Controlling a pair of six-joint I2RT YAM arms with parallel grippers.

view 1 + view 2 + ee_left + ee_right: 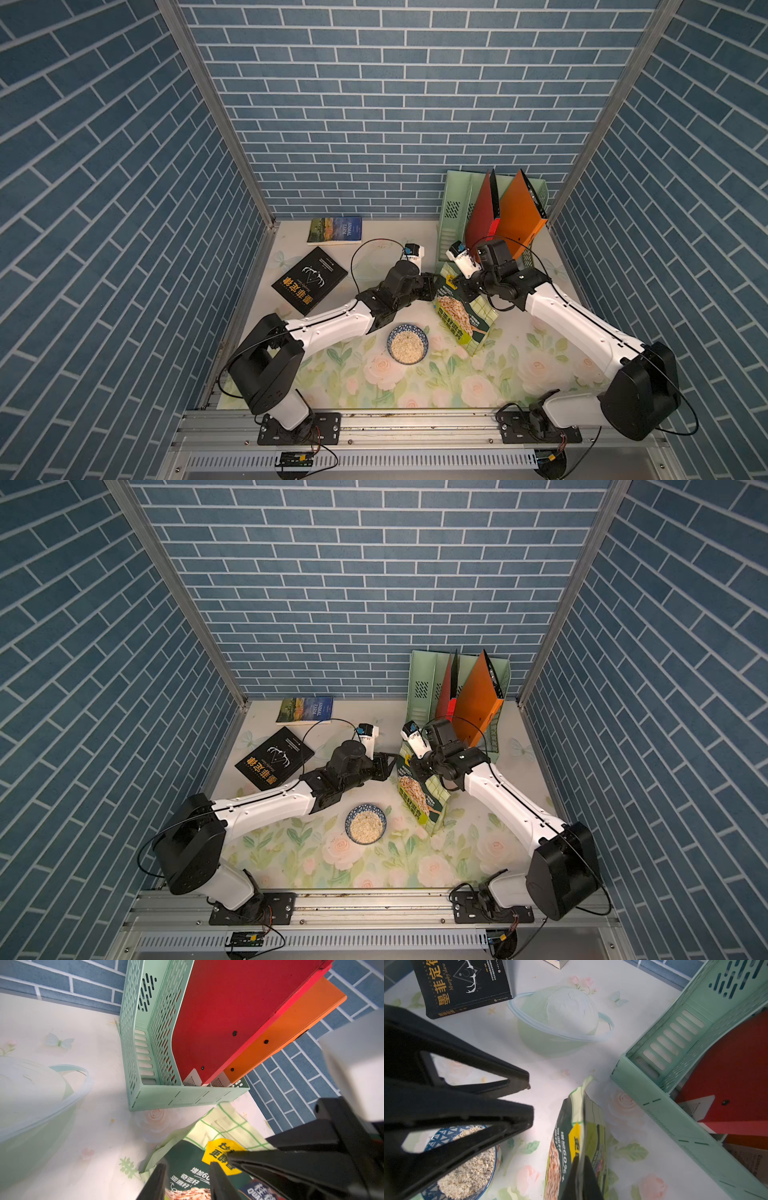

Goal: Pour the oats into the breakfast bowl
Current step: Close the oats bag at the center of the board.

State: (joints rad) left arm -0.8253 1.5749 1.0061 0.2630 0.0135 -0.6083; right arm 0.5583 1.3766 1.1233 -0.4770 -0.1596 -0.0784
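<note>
The breakfast bowl point(389, 344) point(346, 824) point(446, 1132) stands on the floral tabletop, blue-and-white patterned, with a heap of pale oats point(407, 345) point(365, 825) point(467, 1174) inside. To its right in both top views, the green oats bag point(461, 318) point(419, 796) point(187, 1157) point(560, 1147) stands upright. My right gripper point(455, 283) point(415, 763) point(580, 1176) is shut on the bag's top edge. My left gripper point(430, 286) point(388, 764) point(187, 1178) point(530, 1099) is open beside the bag's upper left edge, jaws apart, gripping nothing.
A black book point(309, 280) and a blue-covered book point(335, 230) lie at the back left. A mint file rack point(455, 208) point(145, 1043) holds a red folder point(482, 212) and an orange folder point(519, 212) just behind the bag. Blue brick walls enclose three sides.
</note>
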